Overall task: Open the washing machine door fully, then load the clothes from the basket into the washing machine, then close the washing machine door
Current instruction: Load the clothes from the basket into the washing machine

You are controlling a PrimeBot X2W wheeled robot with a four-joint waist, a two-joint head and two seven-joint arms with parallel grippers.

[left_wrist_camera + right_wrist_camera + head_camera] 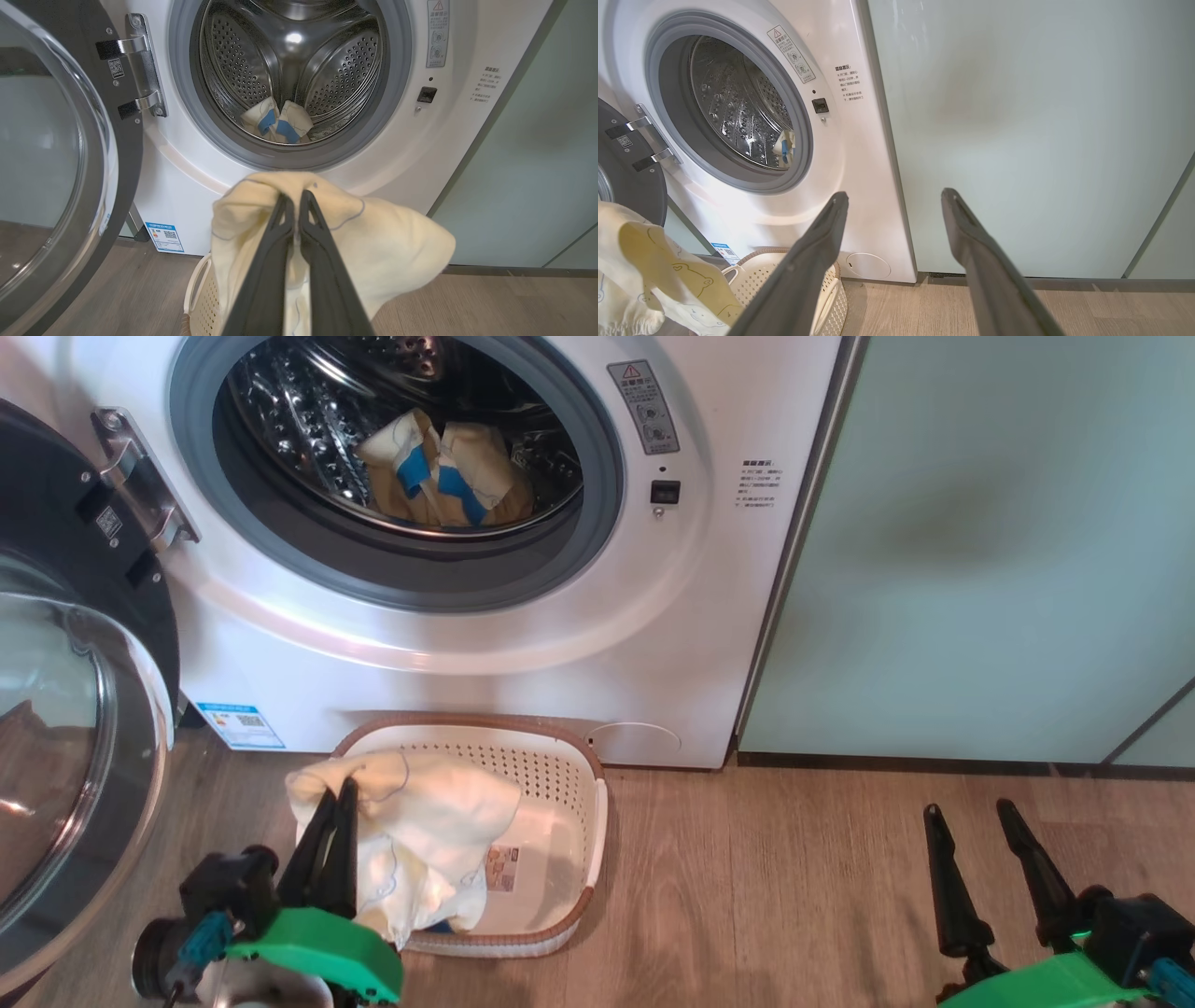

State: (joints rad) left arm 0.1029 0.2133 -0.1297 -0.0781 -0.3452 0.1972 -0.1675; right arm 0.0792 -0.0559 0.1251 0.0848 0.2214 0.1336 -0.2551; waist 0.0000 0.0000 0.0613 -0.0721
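- Door [56, 728] wide open, some clothes [443, 476] already in washer [467, 653]
- L hand [340, 791] clamped on garment [439, 821] at basket [597, 821]; R hand [967, 808] apart, idle
- Left to do: load it, shut door

A: What is the left gripper [340, 791] doing?
B: It is sitting at seven o'clock in the head view, fingers pressing together on a pale yellow garment [439, 821] and pointing toward twelve.
A: And the right gripper [969, 809]?
B: It is hanging at four o'clock, fingers standing wide apart, leaning toward eleven.
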